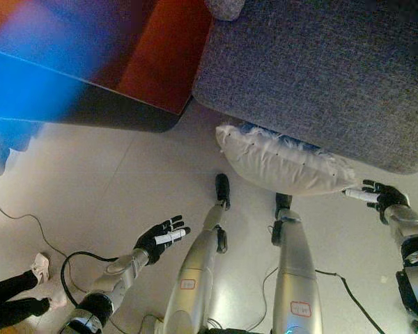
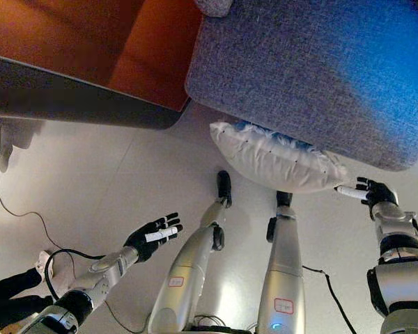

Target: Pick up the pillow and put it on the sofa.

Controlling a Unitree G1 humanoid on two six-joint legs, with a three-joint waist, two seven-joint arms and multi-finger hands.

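A white pillow (image 1: pixel 282 165) lies on the pale floor against the front edge of the grey sofa (image 1: pixel 320 76), partly tucked under it. My right hand (image 1: pixel 380 195) is at the pillow's right corner, fingers stretched out, its white fingertip touching that corner. My left hand (image 1: pixel 160 238) is open, palm up, over the floor well to the left of the pillow and apart from it. The same scene shows in the right eye view, with the pillow (image 2: pixel 275 158), the right hand (image 2: pixel 370 191) and the left hand (image 2: pixel 152 237).
A dark low table with a red-brown top (image 1: pixel 136 76) stands left of the sofa. A person's legs and shoes (image 1: pixel 17 289) are at the lower left. A small grey cushion (image 1: pixel 225 8) lies on the sofa's far edge.
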